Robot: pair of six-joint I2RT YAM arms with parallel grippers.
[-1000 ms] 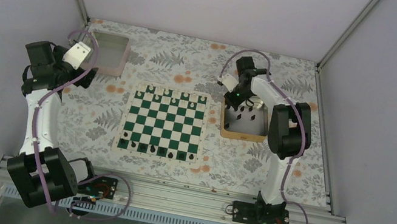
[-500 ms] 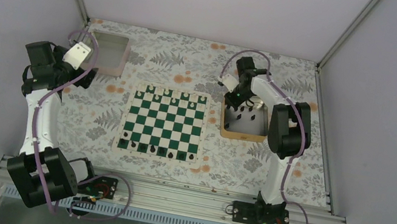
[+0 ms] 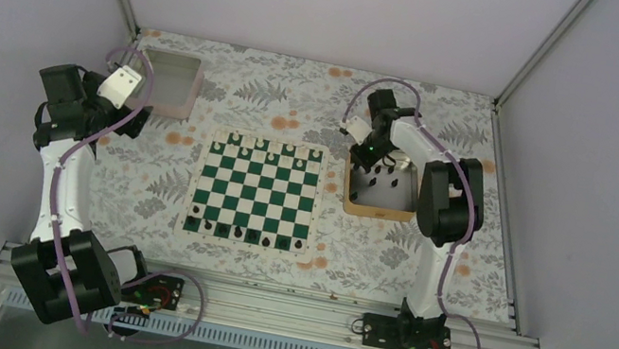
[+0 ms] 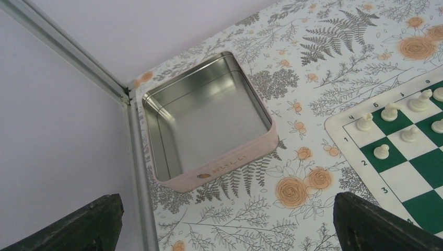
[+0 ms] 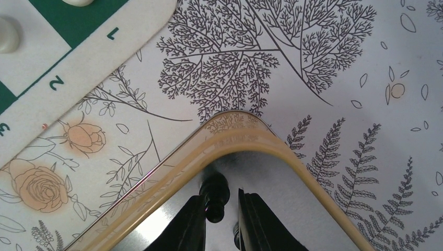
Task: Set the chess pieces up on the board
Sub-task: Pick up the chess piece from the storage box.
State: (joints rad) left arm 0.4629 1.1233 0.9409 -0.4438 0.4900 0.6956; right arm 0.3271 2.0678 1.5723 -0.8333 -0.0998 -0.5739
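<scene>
While my right gripper (image 5: 222, 212) hangs in the far-left corner of the gold-rimmed tray (image 5: 237, 138), its jaws stand narrow with one black chess piece (image 5: 214, 194) between them, though I cannot tell whether they actually clamp it, since a thin gap shows on one side. More loose black pieces (image 3: 386, 180) sit in that tray just right of the board (image 3: 256, 189), and a black row (image 3: 245, 234) stands along the board's near edge. My left gripper (image 4: 227, 230) is spread wide over the tablecloth beside the pale square tray (image 4: 230, 162), near the white pieces (image 4: 389, 111).
</scene>
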